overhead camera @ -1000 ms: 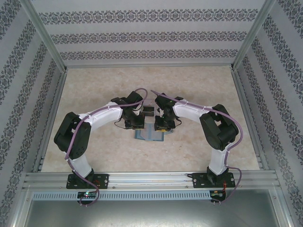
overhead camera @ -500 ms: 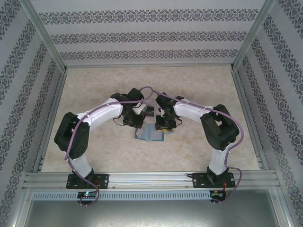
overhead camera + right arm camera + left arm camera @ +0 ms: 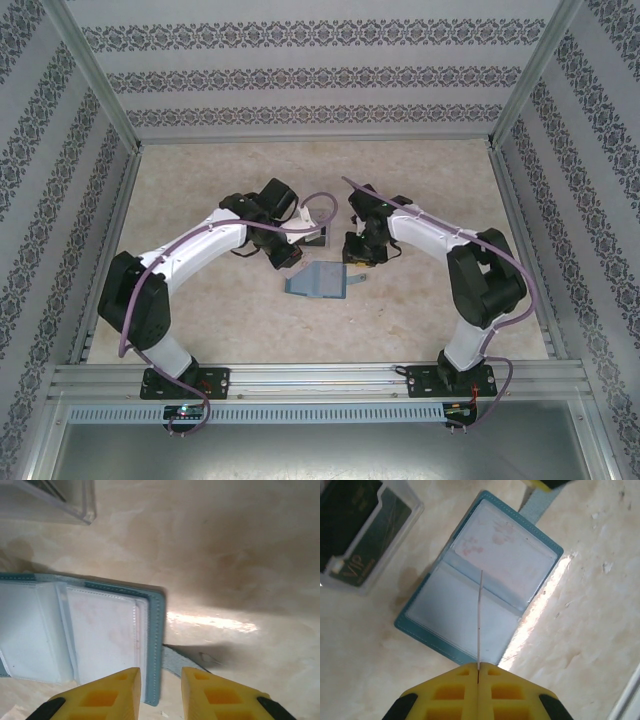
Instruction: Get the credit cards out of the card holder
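The card holder (image 3: 320, 281) lies open flat on the table, teal-edged with clear inner pockets (image 3: 485, 580); its strap tab (image 3: 181, 661) sticks out from the right edge. My left gripper (image 3: 478, 667) is shut on a thin credit card (image 3: 480, 615), seen edge-on as a pale line above the open holder. In the top view the left gripper (image 3: 287, 250) sits just left of the holder's far edge. My right gripper (image 3: 160, 686) is open and holds nothing, its fingers astride the holder's right edge (image 3: 156, 645) and above it. In the top view the right gripper (image 3: 362, 252) hovers by the holder's far right corner.
A clear plastic tray (image 3: 395, 505) stands just beyond the holder, with a dark green card marked VIP (image 3: 362, 545) in it. Its corner shows in the right wrist view (image 3: 70, 502). The tray (image 3: 316, 238) sits between the two grippers. Patterned walls and metal rails bound the table.
Both grippers have drawn back from over the holder, the left one up with a card, the right one to the right. The holder now lies uncovered.
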Action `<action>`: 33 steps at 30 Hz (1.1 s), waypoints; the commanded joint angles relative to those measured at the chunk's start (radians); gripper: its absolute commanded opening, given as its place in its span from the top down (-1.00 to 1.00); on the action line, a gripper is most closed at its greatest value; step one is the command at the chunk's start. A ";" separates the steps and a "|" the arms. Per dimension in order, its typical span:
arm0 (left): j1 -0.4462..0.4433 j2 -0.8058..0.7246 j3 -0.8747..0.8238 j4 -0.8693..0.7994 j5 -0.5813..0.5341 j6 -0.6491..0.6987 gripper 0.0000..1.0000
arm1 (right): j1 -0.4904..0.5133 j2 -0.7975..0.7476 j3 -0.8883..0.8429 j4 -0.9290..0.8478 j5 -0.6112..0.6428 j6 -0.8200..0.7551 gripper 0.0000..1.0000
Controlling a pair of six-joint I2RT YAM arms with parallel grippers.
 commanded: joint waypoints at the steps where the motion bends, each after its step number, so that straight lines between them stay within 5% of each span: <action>1: 0.005 -0.037 0.032 -0.043 -0.029 0.274 1.00 | -0.017 -0.038 -0.027 -0.035 0.021 -0.027 0.43; 12: 0.017 0.032 0.118 -0.036 -0.168 0.584 1.00 | -0.038 -0.078 -0.066 -0.031 0.022 -0.029 0.43; 33: 0.080 0.357 0.591 -0.239 -0.155 0.734 1.00 | -0.066 -0.108 -0.089 -0.043 0.024 -0.031 0.43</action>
